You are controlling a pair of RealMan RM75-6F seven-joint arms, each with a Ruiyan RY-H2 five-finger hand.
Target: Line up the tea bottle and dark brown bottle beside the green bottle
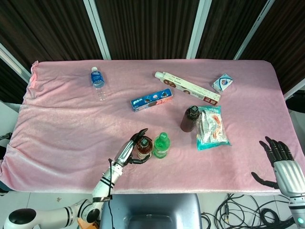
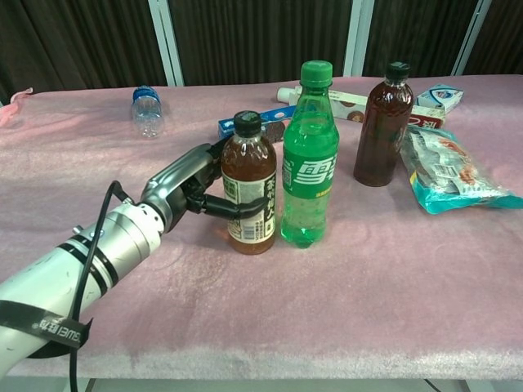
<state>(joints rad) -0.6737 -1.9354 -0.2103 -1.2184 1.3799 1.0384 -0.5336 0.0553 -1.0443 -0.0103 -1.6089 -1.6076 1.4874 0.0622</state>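
Observation:
The tea bottle (image 2: 249, 196) stands upright on the pink cloth just left of the green bottle (image 2: 309, 163), a narrow gap between them. My left hand (image 2: 184, 192) is opening around the tea bottle from its left side, thumb across the label and fingers behind it. From above, the tea bottle (image 1: 144, 147), the green bottle (image 1: 161, 145) and my left hand (image 1: 126, 151) sit near the table's front edge. The dark brown bottle (image 1: 189, 119) stands apart, farther back and right, also seen as the dark brown bottle (image 2: 382, 122). My right hand (image 1: 281, 160) hovers open off the front right corner, holding nothing.
A teal snack packet (image 1: 212, 127) lies right beside the dark brown bottle. Behind are a blue cookie box (image 1: 151, 99), a long white box (image 1: 187, 88) and a small carton (image 1: 222, 83). A blue-capped water bottle (image 1: 97, 78) lies at the back left.

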